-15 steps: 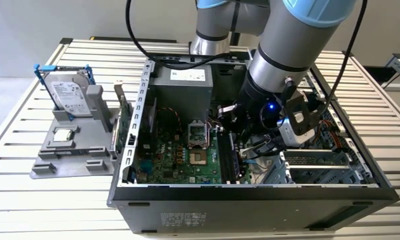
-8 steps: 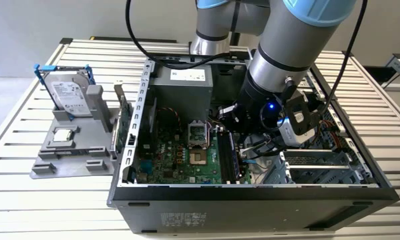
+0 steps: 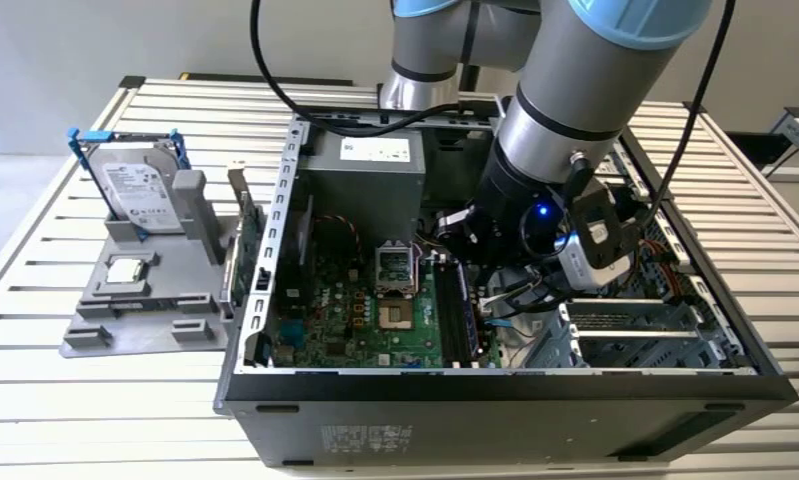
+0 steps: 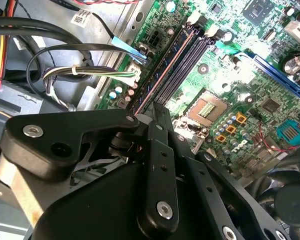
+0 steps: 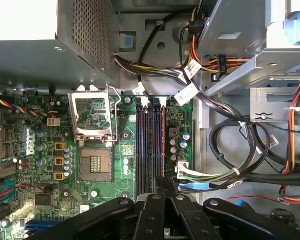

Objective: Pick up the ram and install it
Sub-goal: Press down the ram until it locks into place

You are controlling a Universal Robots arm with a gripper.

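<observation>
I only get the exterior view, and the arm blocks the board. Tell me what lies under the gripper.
Observer: In the first wrist view the gripper hangs over one end of the black memory slots.
Operator: Report the ram.
Observer: A thin stick that looks like the ram stands in the outermost slot; I cannot tell if it is seated.
Operator: Check for cables there.
Observer: A white connector with its wires sits right beside that slot.

Hard drive (image 3: 146,190): stood upright in a grey holder (image 3: 139,300), left of frame.
Computer case (image 3: 506,400): laid open, centre.
Slatted table (image 3: 52,400): seen beneath everything.
</observation>
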